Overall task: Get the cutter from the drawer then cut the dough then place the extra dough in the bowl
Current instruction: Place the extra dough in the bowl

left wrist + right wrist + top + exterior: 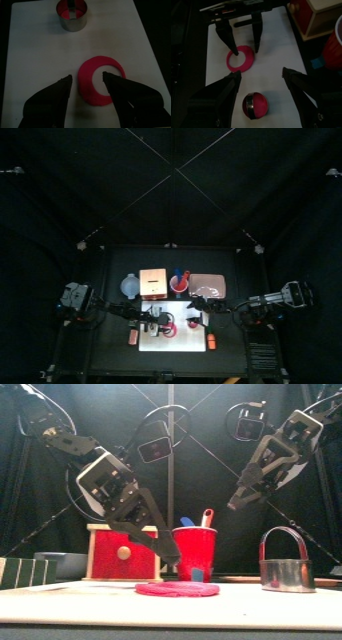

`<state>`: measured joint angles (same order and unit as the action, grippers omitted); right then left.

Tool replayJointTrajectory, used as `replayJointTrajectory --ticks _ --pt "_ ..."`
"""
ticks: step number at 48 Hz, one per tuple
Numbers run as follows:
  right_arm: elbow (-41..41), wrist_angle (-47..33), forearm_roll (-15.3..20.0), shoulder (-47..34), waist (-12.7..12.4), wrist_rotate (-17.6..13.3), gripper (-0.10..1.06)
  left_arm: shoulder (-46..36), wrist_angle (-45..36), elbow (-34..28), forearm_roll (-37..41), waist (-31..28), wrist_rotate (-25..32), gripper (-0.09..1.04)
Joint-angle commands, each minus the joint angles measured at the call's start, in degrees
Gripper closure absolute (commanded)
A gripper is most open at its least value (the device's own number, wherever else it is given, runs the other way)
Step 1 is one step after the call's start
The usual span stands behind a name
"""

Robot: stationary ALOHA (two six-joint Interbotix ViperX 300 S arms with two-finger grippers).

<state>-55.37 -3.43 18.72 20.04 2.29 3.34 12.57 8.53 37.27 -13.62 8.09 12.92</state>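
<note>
My left end effector (87,76) hangs spread wide over the pink dough ring (88,95), well apart from the cutter (72,19), so I'd drop straight down and pinch one rim gently.

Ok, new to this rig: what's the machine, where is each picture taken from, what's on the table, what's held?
Two black robot arms, each ending in a two-jawed hand. One picture looks down from above, one level from the table's front, two from wrist cameras. On the white cutting board lie a ring of pink dough and a round metal cutter; a red cup and pale wooden box with a red drawer front stand behind. The left hand is open at the ring, the right hand open above the cutter. Nothing is held.
</note>
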Motion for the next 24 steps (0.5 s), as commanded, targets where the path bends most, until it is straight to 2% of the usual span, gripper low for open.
replayJointTrajectory --ticks 1,15,24 --pt "0.26 -0.53 0.18 0.97 -0.09 0.18 0.0 0.26 -2.55 -2.37 2.29 -0.7 0.18 0.04" --pt "-0.18 -0.53 0.44 0.88 -0.18 0.18 0.0 3.52 -16.61 -9.32 5.8 -0.79 0.09 0.05" --pt "-0.18 -0.62 0.44 0.7 -0.18 0.09 0.0 4.57 -20.48 -10.99 6.06 -0.26 0.09 0.07"
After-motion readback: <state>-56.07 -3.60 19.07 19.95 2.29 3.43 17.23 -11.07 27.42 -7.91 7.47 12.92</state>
